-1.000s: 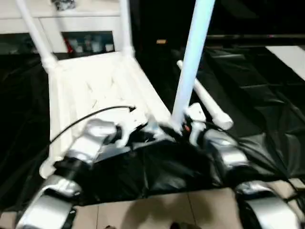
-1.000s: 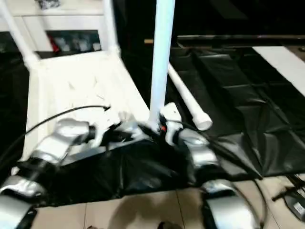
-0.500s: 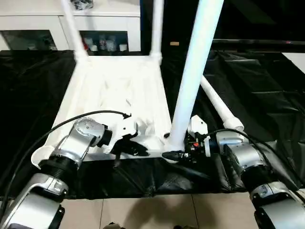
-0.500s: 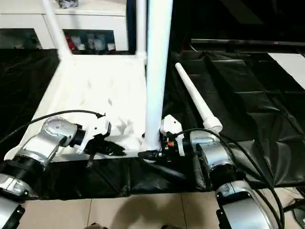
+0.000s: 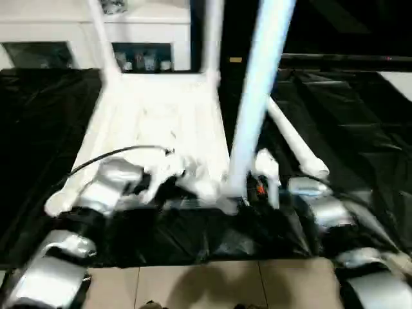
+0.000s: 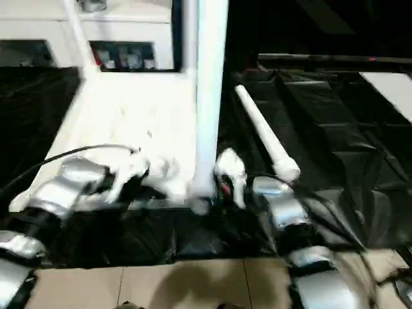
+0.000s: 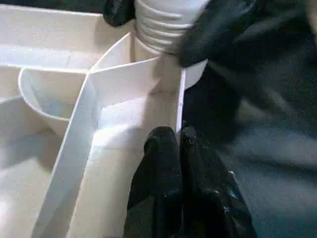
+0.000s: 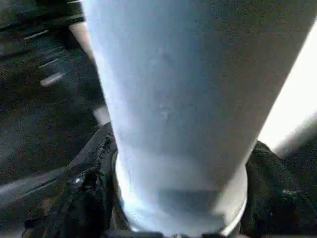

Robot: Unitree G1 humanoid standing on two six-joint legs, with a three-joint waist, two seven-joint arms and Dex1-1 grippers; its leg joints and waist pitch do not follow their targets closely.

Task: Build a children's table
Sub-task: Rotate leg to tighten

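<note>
The white tabletop [image 5: 161, 122] lies upside down on a black sheet, its ribs facing up. Two white legs [image 5: 103, 38] [image 5: 212, 38] stand in its far corner sockets. A third leg [image 5: 257, 96] stands upright at the near right corner socket, its threaded end [image 7: 163, 25] at the socket mouth. My right gripper [image 5: 243, 198] holds this leg's base, with black fingers [image 8: 94, 188] on both sides of it. My left gripper [image 7: 178, 141] is shut on the tabletop's thin near rim, just left of that corner. The last leg [image 5: 296, 145] lies on the sheet to the right.
The black sheet [image 5: 360, 129] covers the floor around the tabletop. A white cabinet with glass doors [image 5: 148, 26] stands behind. Bare tiles [image 5: 225, 283] run along the near edge. A black cable [image 5: 109, 158] loops over my left forearm.
The head view has shifted and shaken. My right gripper's fingers have drawn in around the leg's base. My left gripper stays pinched on the rim.
</note>
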